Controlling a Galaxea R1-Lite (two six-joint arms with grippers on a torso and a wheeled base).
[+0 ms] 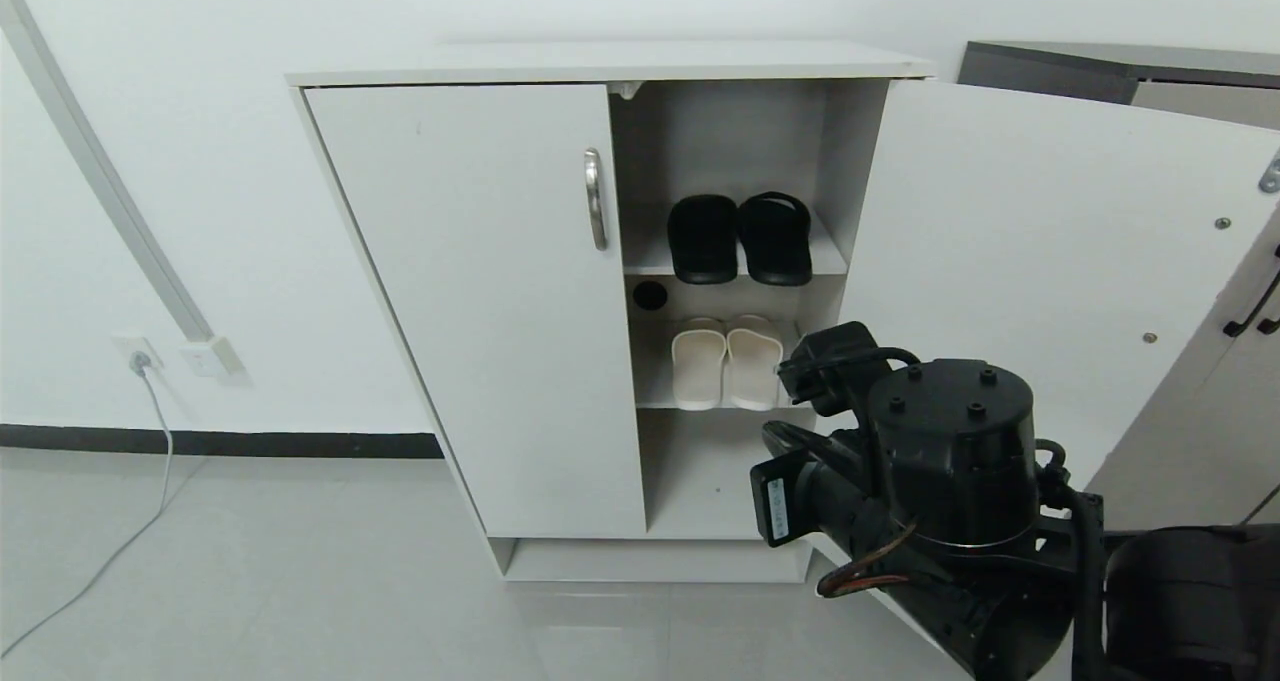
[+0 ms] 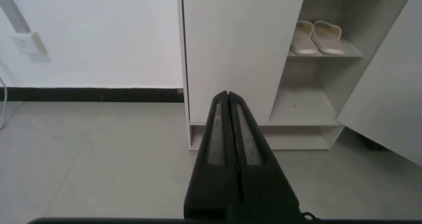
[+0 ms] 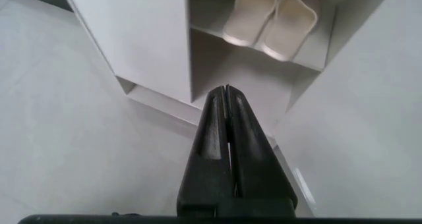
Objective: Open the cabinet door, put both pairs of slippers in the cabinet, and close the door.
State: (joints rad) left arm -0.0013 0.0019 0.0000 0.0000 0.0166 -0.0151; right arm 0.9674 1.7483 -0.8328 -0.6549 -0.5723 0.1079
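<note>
The right gripper (image 3: 226,92), fingers pressed together, hangs before the cabinet (image 1: 600,61); the left gripper (image 2: 227,97) is likewise pressed together. The right door (image 1: 1040,261) stands open. White slippers (image 1: 725,366) occupy the middle shelf (image 1: 655,389), black slippers (image 1: 740,239) one level higher.

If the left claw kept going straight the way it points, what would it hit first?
Most likely the closed cabinet door, low on its face; the left claw aims there, depth unclear.

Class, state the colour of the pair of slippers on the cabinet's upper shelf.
Black; the black slide slippers show best in the head view.
</note>
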